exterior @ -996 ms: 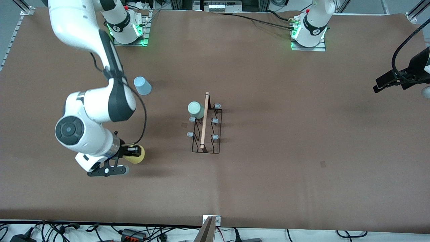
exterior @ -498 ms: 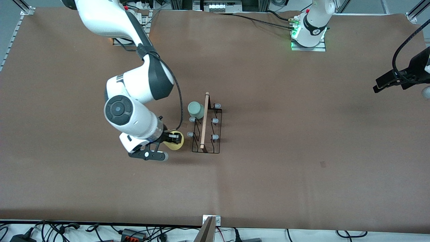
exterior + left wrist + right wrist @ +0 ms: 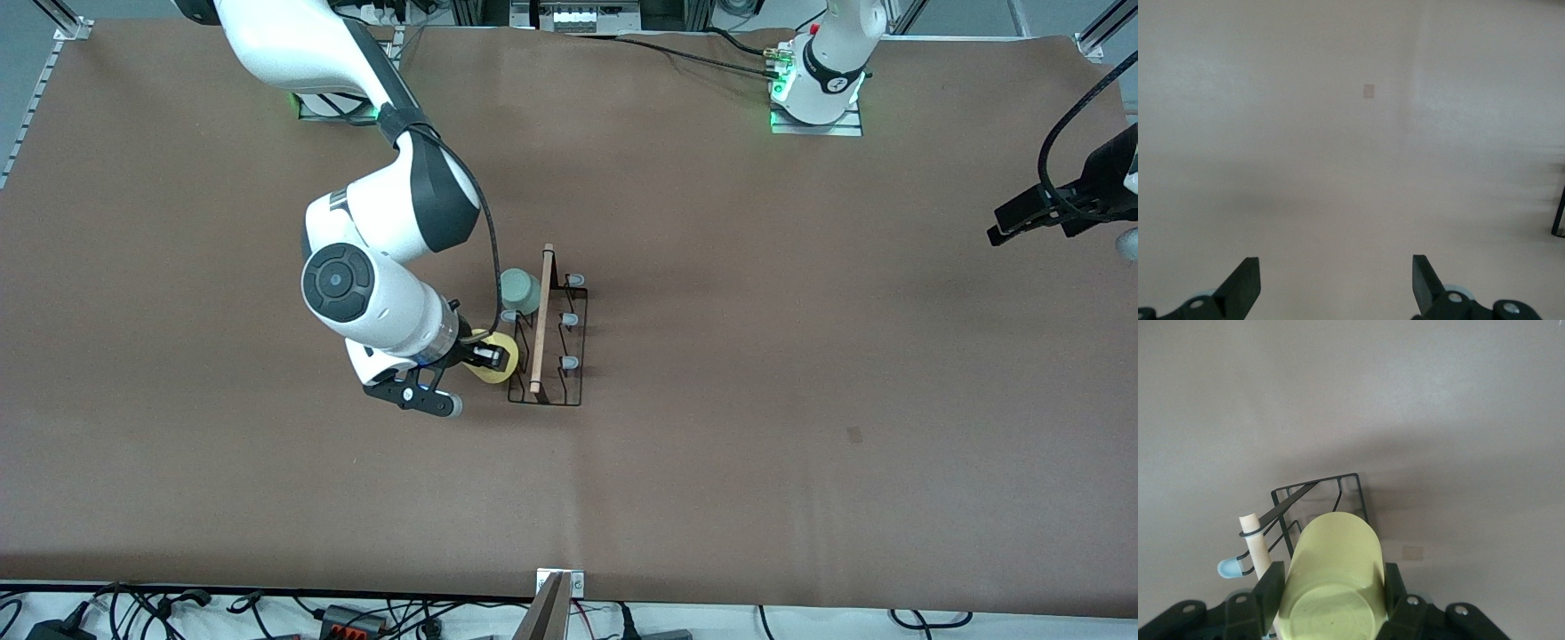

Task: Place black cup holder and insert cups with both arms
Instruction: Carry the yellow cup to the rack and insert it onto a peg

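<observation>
The black cup holder [image 3: 558, 356] stands mid-table with its wooden rod [image 3: 540, 320] along the top. A mint green cup [image 3: 518, 289] sits on one of its pegs. My right gripper [image 3: 489, 356] is shut on the yellow cup [image 3: 508, 364] and holds it upside down against the rack's side toward the right arm's end. In the right wrist view the yellow cup [image 3: 1331, 553] fills the gripper [image 3: 1331, 590], with the rack [image 3: 1318, 495] just ahead. The light blue cup is hidden. My left gripper [image 3: 1022, 218] waits open and empty [image 3: 1335, 270] at the left arm's end.
A small dark mark [image 3: 853, 434] lies on the brown table nearer the front camera, toward the left arm's end. Cables and a bracket [image 3: 558, 591] line the table's front edge. The arm bases [image 3: 816, 93] stand along the top.
My right arm has carried the yellow cup from the right arm's end of the table to the rack. The arm now covers the light blue cup. The left arm has not moved.
</observation>
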Robot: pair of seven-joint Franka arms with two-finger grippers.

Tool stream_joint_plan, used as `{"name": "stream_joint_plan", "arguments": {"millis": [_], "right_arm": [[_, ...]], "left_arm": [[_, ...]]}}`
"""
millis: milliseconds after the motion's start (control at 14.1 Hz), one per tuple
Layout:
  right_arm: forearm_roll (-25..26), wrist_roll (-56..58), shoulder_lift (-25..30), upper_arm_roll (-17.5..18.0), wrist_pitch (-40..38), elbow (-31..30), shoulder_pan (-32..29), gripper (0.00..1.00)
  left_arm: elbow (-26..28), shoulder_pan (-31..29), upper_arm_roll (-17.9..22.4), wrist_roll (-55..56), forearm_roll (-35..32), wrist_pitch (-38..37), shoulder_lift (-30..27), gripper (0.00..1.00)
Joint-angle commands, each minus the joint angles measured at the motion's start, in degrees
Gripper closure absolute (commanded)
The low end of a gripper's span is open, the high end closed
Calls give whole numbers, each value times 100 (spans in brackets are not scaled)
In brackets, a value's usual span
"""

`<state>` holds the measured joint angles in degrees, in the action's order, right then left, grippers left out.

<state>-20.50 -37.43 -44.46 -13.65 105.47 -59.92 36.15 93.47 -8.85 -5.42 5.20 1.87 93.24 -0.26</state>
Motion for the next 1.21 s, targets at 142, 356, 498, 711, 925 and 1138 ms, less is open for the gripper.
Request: {"name": "stream_joint_plan", "arguments": {"millis": [142,356,498,711,925,1138], "right_arm": [[-60,-89,-159,-42,289,86,23,78],[36,-80,-265,-42,456,86,24,78],[160,-97,-309,-33,483,77,50,78],[160,-89,-405,-33,483,77,85,78],[160,-89,-458,-33,483,77,164,74],[151,-141,-485,-42,536,77,155,0]], "left_arm": [[-13,-64,-12,-160,156,10,-1,0],[-13,-64,-12,-160,156,10,-1,0],[-13,-64,-12,-160,156,10,8,0],[-13,-64,-12,-160,156,10,8,0],[-13,-55,-12,-168,156,10,8,0],[-13,-64,-12,-160,156,10,8,0]]}}
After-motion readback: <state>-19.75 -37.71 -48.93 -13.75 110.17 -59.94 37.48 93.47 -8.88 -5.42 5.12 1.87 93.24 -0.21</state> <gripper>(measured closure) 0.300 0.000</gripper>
